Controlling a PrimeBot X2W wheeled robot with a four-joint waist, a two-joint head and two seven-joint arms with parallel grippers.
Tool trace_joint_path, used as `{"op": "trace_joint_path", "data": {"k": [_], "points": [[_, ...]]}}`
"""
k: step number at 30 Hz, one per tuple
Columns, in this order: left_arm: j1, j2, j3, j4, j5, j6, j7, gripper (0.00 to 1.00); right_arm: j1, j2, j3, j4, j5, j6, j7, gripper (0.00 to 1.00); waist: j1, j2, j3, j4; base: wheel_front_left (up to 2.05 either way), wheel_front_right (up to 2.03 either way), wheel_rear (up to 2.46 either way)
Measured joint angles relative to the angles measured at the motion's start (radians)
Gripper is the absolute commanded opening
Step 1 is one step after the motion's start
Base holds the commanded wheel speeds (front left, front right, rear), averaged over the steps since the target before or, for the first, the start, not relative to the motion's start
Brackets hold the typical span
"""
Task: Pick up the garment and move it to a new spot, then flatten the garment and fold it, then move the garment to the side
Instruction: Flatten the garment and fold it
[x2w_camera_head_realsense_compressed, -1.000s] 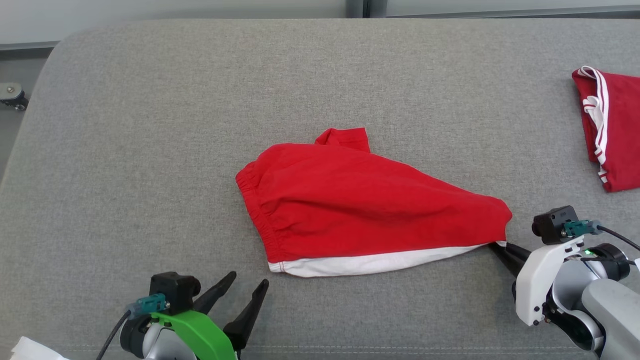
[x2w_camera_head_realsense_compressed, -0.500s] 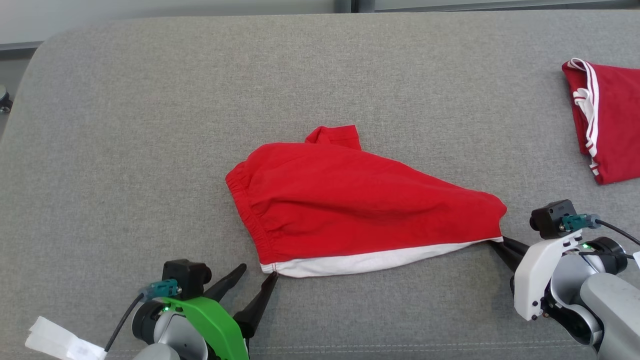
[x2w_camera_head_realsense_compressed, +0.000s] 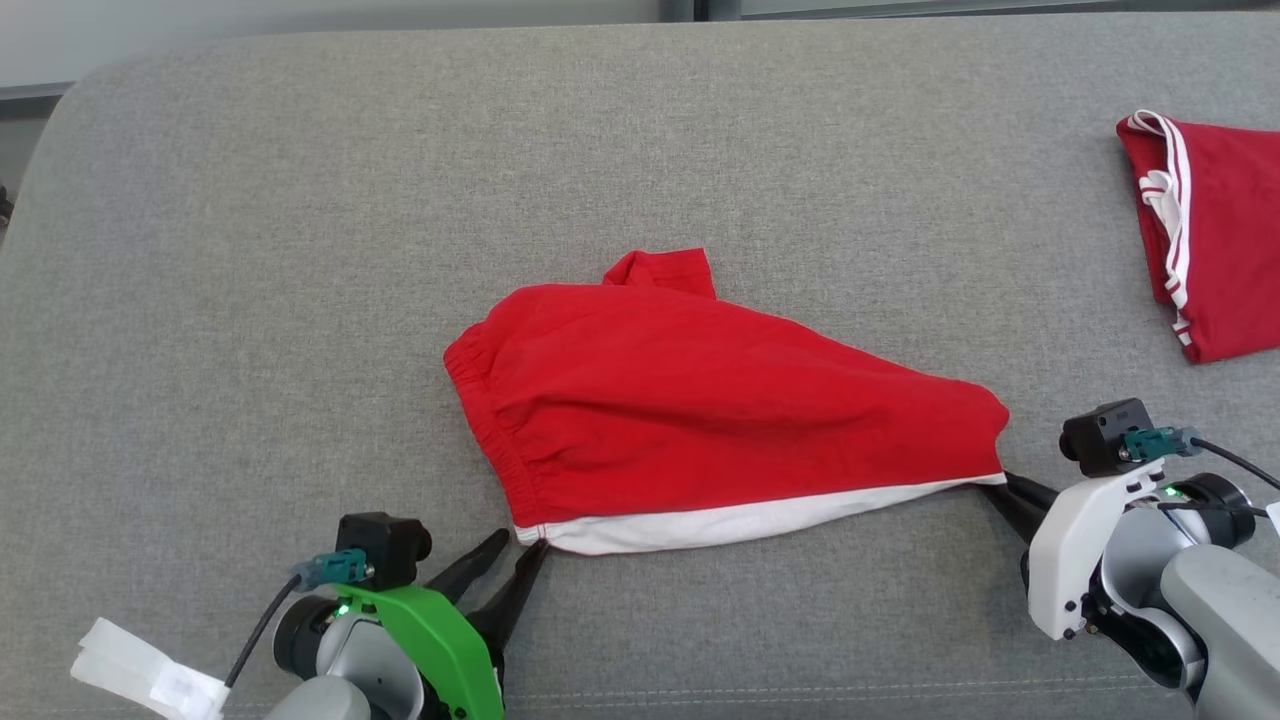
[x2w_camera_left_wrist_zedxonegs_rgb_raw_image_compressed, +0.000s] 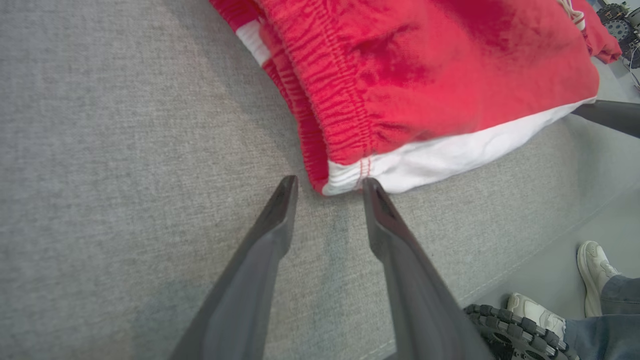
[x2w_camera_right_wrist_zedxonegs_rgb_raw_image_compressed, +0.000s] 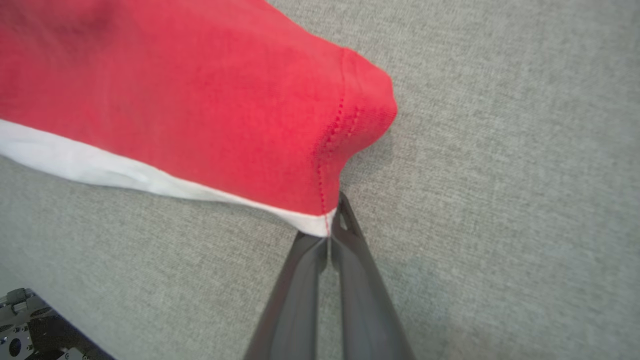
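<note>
Garment (x2w_camera_head_realsense_compressed: 730, 410) lies between left end effector (x2w_camera_head_realsense_compressed: 522, 542) and right end effector (x2w_camera_head_realsense_compressed: 1000, 487).

The grey counter (x2w_camera_head_realsense_compressed: 250, 300) is viewed from high up by the head camera, facing forward and down, far enough off that the whole red garment (x2w_camera_head_realsense_compressed: 720, 420) is taken in. Its left corner is seen close up along the left hand (x2w_camera_left_wrist_zedxonegs_rgb_raw_image_compressed: 330, 181) by that wrist's camera. The right corner is seen likewise along the right hand (x2w_camera_right_wrist_zedxonegs_rgb_raw_image_compressed: 333, 220). The white hem (x2w_camera_head_realsense_compressed: 740, 520) is shared by all three views.
</note>
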Motion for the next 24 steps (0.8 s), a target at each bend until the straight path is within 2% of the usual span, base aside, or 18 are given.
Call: {"op": "trace_joint_path", "data": {"k": [1,2,4,7,15,17,19,20,21,24], "points": [[-0.002,-0.001,-0.001,0.003,0.000,0.000,0.000,0.54,0.000,0.000,0.000,0.001,0.000,0.000,0.000,0.00,0.0000,0.0000,0.000,0.000,0.00,0.00,0.00],[-0.004,-0.002,-0.002,0.007,0.000,-0.005,0.000,0.48,0.000,0.000,0.000,0.002,0.000,0.000,0.000,0.00,0.0000,0.0000,-0.001,0.000,0.00,0.00,0.00],[-0.007,-0.006,-0.003,0.011,0.000,-0.009,0.000,0.43,0.000,0.001,0.000,0.004,0.000,0.000,0.000,0.00,0.0000,0.0000,-0.001,0.000,0.00,0.00,0.00],[-0.008,-0.012,-0.009,0.023,0.000,-0.017,0.000,0.38,0.000,0.001,0.000,0.008,0.000,0.005,0.000,0.00,0.0000,0.0000,-0.003,0.000,0.00,0.00,0.00],[-0.025,-0.027,-0.018,0.041,0.000,-0.030,-0.002,0.37,0.000,0.001,0.001,0.016,0.000,0.005,0.000,0.00,0.0000,0.0000,-0.007,0.001,0.00,0.00,0.00],[-0.031,-0.027,-0.019,0.043,0.000,-0.033,-0.002,0.33,0.000,0.001,0.001,0.018,0.000,0.005,0.000,0.00,0.0000,0.0000,-0.008,0.001,0.00,0.00,0.00],[-0.033,-0.029,-0.021,0.045,0.000,-0.034,-0.009,0.27,0.000,0.001,0.001,0.021,0.000,0.006,0.000,0.00,0.0000,0.0000,-0.009,0.002,0.00,0.00,0.00],[-0.033,-0.030,-0.022,0.046,0.000,-0.036,-0.009,0.18,0.000,0.001,0.001,0.022,0.000,0.006,0.000,0.00,0.0000,0.0000,-0.010,0.002,0.00,0.00,0.00],[-0.033,-0.032,-0.024,0.048,0.000,-0.042,-0.010,0.00,0.000,0.001,0.001,0.023,0.000,0.006,0.000,0.00,0.0000,0.0000,-0.011,0.002,0.00,0.00,0.00],[-0.035,-0.034,-0.028,0.048,0.000,-0.044,-0.010,0.00,0.000,0.001,0.002,0.024,0.000,0.006,0.003,0.00,0.0000,0.0000,-0.012,0.002,0.00,0.00,0.00]]}}
